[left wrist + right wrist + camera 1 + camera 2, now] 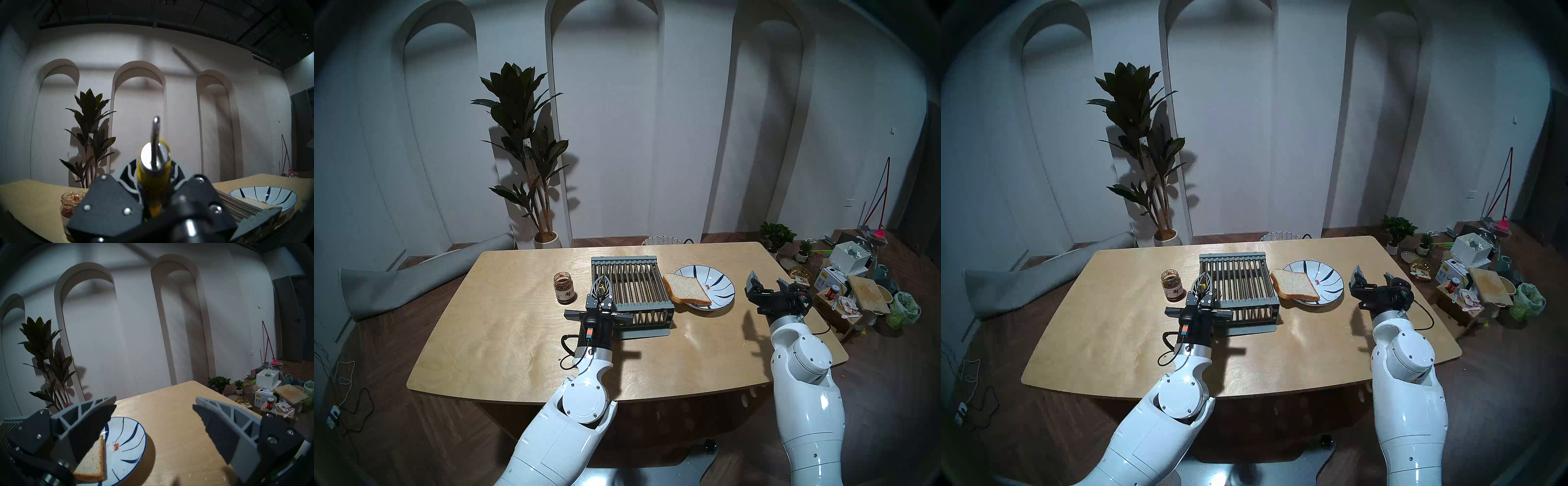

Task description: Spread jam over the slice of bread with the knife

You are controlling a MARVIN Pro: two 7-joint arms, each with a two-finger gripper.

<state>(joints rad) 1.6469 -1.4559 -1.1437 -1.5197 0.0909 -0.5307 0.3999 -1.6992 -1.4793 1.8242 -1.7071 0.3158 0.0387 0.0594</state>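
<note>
My left gripper (601,282) is shut on the knife (153,179) by its yellow handle, and the handle's silver end cap and hanging loop stick up above the fingers. It hovers at the grey rack's front left corner, just right of the open jam jar (564,287), which also shows in the left wrist view (70,208). The slice of bread (686,288) lies on the left side of the blue-striped plate (723,292), overhanging its rim. A small red jam smear (116,445) sits on the plate. My right gripper (768,277) is open and empty, above the table to the right of the plate.
A grey rack (629,288) with metal bars stands between jar and plate. The table's right edge (802,292) is close to my right gripper. Boxes, a chopping board (867,293) and small pots clutter the floor to the right. A potted plant (524,152) stands behind the table.
</note>
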